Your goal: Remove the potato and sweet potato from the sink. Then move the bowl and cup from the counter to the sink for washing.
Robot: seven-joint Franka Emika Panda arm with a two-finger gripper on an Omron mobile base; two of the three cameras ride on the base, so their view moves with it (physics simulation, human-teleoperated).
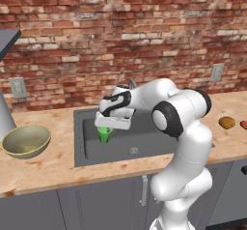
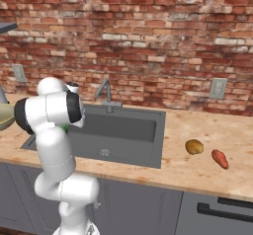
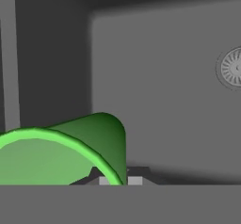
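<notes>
A red brick wall with pale outlets [image 2: 217,88] backs a wooden bench [image 1: 43,168] over grey cabinets. The dark sink [image 2: 143,152] is set into the bench, its tap [image 2: 105,95] at the back edge and round drain [image 3: 231,68] on the floor. The fingers [image 1: 107,127] are pinched shut on the rim of the green cup [image 1: 104,134], which hangs upright, mouth up and narrow end down, inside the sink near its left wall. The olive bowl [image 1: 25,140] sits upright near the bench's left end. The potato [image 2: 194,146] and sweet potato [image 2: 220,159], lying slantwise, rest just beside each other right of the sink
</notes>
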